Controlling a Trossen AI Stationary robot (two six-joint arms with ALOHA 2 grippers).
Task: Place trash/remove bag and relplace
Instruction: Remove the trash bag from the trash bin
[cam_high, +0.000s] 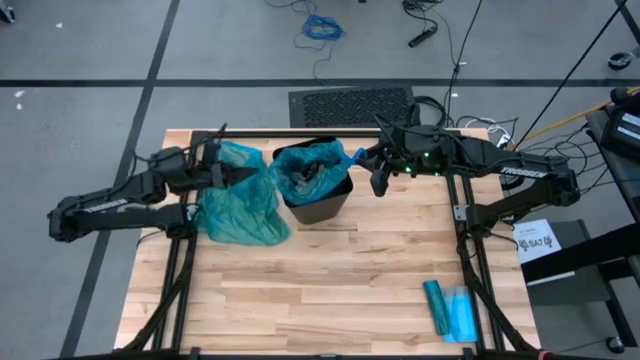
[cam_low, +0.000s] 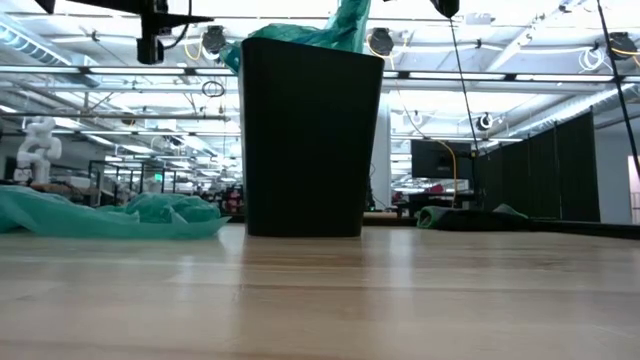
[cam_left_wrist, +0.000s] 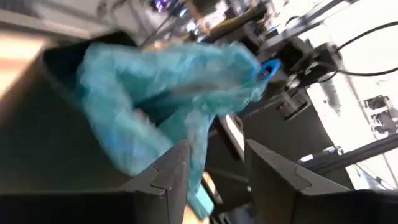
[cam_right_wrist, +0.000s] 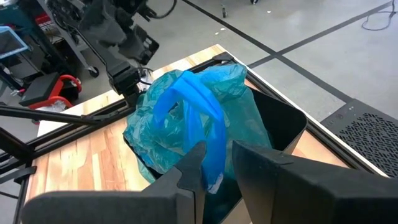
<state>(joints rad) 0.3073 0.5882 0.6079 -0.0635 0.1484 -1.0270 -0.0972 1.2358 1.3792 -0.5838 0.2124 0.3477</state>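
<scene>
Near the top centre of the high view, found the black bin (cam_high: 330, 208) upright on the table (cam_high: 330, 290), with a teal bag (cam_high: 310, 165) sitting in its mouth, bunched and no longer spread over the rim. Just left of the bin, noted a second teal bag (cam_high: 240, 215) lying crumpled on the wood. Could make out dark grey trash wads inside the bag in the bin.

At the bin's right rim, saw the right gripper (cam_right_wrist: 214, 155) pinched nearly closed on the blue loop (cam_right_wrist: 199, 99) of the bag in the bin, lifting that corner above the rim. At the bin's left side, above the crumpled bag, saw the left gripper (cam_left_wrist: 214, 155) with fingers spread apart and nothing between them, the bag hanging just beyond.

Far off at lower right of the high view, noted a flat blue-teal packet (cam_high: 450, 310), untouched.

Judged the step as the removing: used bag with trash in it, being pulled up off the rim. Judged the next move to call for the left gripper to take the bag's near edge, then both to gather the opening and lift the bag of trash out, gently enough not to tip the bin or tear the thin film.
</scene>
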